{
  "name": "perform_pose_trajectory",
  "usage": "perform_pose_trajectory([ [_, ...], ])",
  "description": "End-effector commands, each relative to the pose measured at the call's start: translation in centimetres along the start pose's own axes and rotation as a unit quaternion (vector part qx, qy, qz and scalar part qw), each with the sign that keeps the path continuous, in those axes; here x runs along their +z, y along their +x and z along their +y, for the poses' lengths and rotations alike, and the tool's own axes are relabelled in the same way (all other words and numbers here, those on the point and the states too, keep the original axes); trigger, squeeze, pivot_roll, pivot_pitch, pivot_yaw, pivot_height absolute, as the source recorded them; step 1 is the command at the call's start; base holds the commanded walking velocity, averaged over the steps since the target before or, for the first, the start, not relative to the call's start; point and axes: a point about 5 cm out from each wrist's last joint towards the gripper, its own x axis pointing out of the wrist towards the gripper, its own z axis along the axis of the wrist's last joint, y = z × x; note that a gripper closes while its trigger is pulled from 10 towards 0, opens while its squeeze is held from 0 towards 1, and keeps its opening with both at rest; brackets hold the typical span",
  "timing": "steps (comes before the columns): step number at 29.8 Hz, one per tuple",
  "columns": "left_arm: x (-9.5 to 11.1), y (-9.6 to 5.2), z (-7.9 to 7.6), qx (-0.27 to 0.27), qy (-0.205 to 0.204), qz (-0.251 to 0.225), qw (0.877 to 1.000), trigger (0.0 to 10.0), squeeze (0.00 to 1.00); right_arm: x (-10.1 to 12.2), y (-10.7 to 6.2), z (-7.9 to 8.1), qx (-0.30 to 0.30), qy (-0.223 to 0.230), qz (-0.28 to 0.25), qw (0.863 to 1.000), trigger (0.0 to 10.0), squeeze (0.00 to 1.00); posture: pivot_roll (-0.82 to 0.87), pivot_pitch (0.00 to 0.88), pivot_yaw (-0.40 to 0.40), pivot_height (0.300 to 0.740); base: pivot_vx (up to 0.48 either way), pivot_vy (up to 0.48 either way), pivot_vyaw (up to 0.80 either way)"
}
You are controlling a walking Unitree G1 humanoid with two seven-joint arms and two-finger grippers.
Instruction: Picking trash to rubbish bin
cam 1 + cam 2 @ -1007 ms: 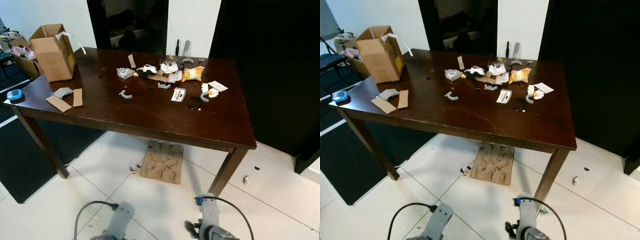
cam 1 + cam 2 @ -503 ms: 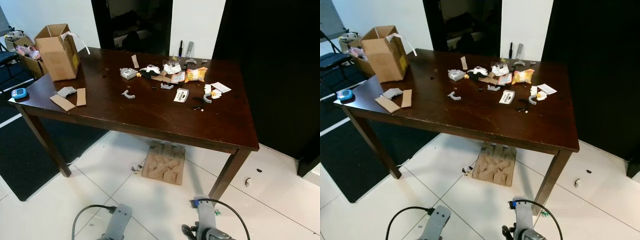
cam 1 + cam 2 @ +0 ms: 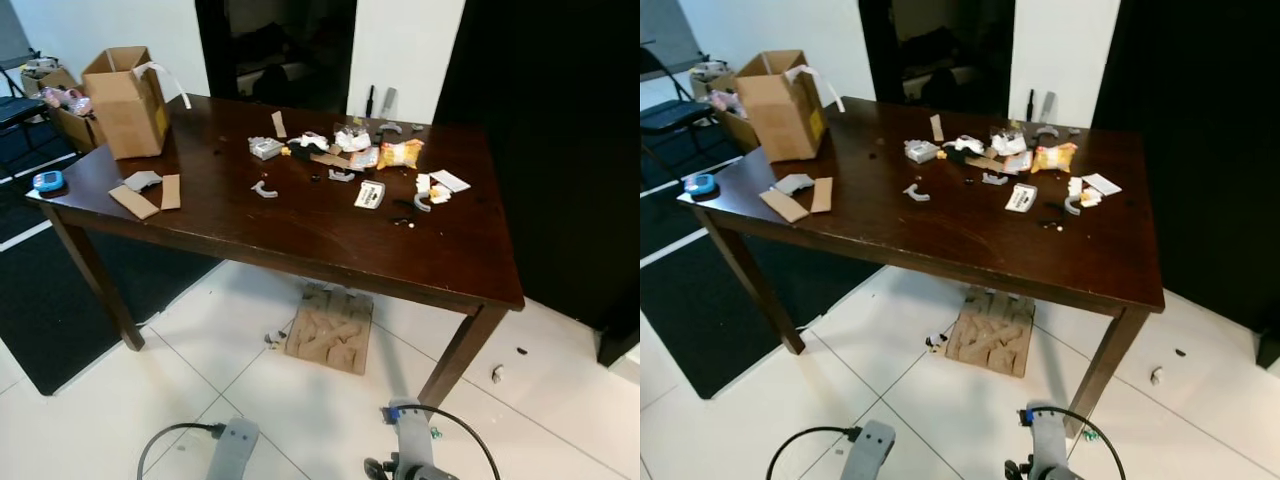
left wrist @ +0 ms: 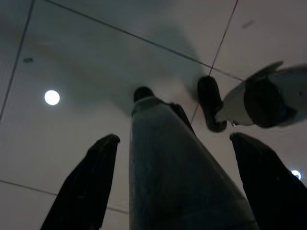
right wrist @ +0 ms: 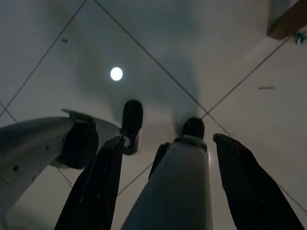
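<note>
Dark wood table (image 3: 330, 235) w/ crinkly wrappers (image 3: 398, 152), cardboard box (image 3: 127, 88).

A dark wooden table (image 3: 330, 240) stands on white floor tiles (image 3: 200, 370) before a white wall (image 3: 400, 40).

Trash scraps (image 3: 350, 165) on table (image 3: 300, 240) too small to identify; chair (image 3: 665, 105) edge-cropped

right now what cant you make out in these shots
- Cardboard box contents: head views, its own walls hide them.
- Small scraps around the yellow snack packet: too small to identify.
- Left gripper, right gripper: wrist views, fingers apart, bases cut off by the frame edge.
- Doorway interior: too dark.
</note>
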Motion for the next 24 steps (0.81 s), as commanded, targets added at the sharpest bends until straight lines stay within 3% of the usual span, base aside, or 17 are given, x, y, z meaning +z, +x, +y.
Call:
perform_pose_trajectory([
  [1, -0.4, -0.3, 0.5, 0.004, 0.0, 0.006, 1.0, 10.0, 0.0, -0.3, 0.0, 0.1, 0.001, 0.002, 0.008, 1.0, 10.0, 0.0, 0.01, 0.0, -0.012, 0.74, 0.0, 0.0, 0.0],
  [4, -0.3, -0.1, 0.2, 0.002, 0.005, 0.007, 1.0, 10.0, 0.0, 0.4, -0.1, -0.4, 0.0, -0.027, 0.002, 1.0, 10.0, 0.0, 0.02, 0.0, -0.041, 0.74, 0.0, 0.0, 0.0],
  [8, 0.8, 0.3, -0.7, -0.007, -0.005, -0.008, 1.0, 10.0, 0.0, 1.0, -0.3, -1.5, -0.014, -0.016, -0.009, 1.0, 10.0, 0.0, 0.0, 0.0, -0.046, 0.74, 0.0, 0.0, 0.0],
  [12, 1.0, 0.4, -0.6, -0.005, -0.001, -0.008, 1.0, 10.0, 0.0, 1.4, -0.3, -1.7, -0.016, -0.015, -0.012, 1.0, 10.0, 0.0, 0.01, 0.0, -0.054, 0.74, 0.0, 0.0, 0.0],
  [15, 1.2, 0.2, 0.2, 0.01, -0.019, -0.015, 1.0, 10.0, 0.0, 1.8, -0.2, -1.1, -0.004, -0.035, -0.014, 0.999, 10.0, 0.0, 0.03, 0.0, -0.058, 0.74, 0.0, 0.0, 0.0],
  [18, 0.5, -0.3, 1.3, 0.019, -0.011, -0.008, 1.0, 10.0, 0.0, 1.1, 0.2, 0.3, 0.009, 0.01, -0.012, 1.0, 10.0, 0.0, 0.02, 0.0, -0.035, 0.74, 0.0, 0.0, 0.0],
  [24, 0.3, -0.6, 1.9, 0.024, -0.007, -0.004, 1.0, 10.0, 0.0, 1.1, 0.3, 1.1, 0.02, -0.013, -0.011, 1.0, 10.0, 0.0, 0.02, 0.0, -0.025, 0.74, 0.0, 0.0, 0.0],
])
